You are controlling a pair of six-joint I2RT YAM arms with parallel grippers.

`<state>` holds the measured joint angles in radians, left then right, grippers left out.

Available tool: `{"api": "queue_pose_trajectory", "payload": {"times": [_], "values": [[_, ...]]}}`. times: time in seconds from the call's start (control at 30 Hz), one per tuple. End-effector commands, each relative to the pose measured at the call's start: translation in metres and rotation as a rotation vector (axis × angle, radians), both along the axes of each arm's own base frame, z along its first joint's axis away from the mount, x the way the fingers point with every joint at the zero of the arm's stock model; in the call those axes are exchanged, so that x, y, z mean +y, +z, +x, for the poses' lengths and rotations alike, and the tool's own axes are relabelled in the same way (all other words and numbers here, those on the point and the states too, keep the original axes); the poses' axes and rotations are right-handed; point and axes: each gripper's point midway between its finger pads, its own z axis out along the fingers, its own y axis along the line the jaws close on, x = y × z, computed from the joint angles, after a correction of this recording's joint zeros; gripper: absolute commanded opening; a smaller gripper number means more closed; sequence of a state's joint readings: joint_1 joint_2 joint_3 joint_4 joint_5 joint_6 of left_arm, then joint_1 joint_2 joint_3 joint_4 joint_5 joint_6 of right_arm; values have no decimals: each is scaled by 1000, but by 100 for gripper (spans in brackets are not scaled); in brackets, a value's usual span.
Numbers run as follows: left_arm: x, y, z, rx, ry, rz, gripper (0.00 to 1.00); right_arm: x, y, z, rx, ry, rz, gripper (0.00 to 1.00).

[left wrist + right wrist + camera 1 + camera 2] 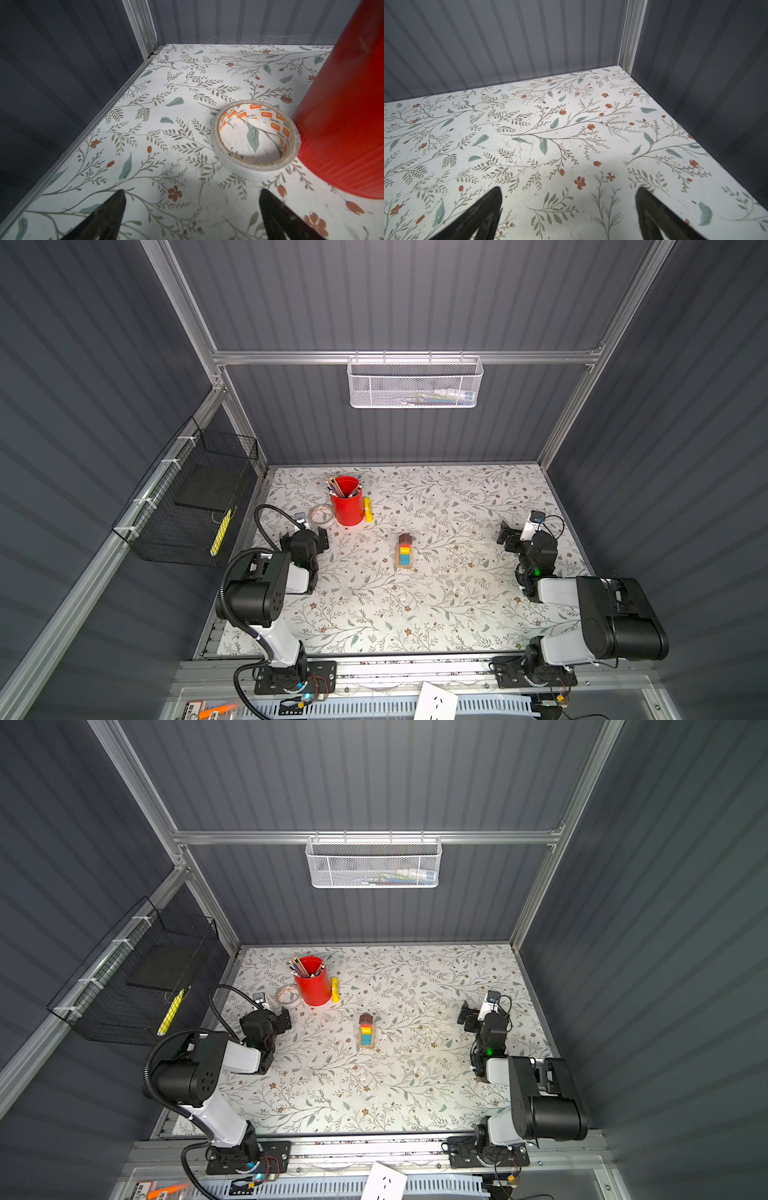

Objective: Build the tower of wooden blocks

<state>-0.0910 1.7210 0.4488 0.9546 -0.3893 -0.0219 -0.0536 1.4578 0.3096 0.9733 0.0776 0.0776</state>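
Observation:
The wood block tower [404,551] [366,1031] stands upright in the middle of the floral table, showing in both top views. A dark brown peaked piece tops it, with red, yellow and blue blocks below and a tan plank at the base. My left gripper [304,536] [192,207] hangs open well to the tower's left, with nothing between its fingers. My right gripper [508,539] [569,205] is open and empty far to the tower's right, over bare table. Neither wrist view shows the tower.
A red pencil cup [347,502] [342,104] stands at the back left, with a yellow stick [368,509] beside it and a tape roll [322,514] [256,137] just ahead of my left gripper. A white mesh basket [415,383] hangs on the back wall, a black wire basket [187,497] on the left wall.

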Motion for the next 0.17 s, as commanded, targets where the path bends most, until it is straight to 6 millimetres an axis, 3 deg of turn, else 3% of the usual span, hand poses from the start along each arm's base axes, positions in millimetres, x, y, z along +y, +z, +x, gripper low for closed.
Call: {"api": "queue_pose_trajectory", "payload": {"times": [0.0,0.13], "values": [[-7,1,3,5,-33,-12,100,0,8,3,-26,4,-7,99],[-7,1,2,0,-34,-12,100,-1,8,3,-26,3,-7,99]]}}
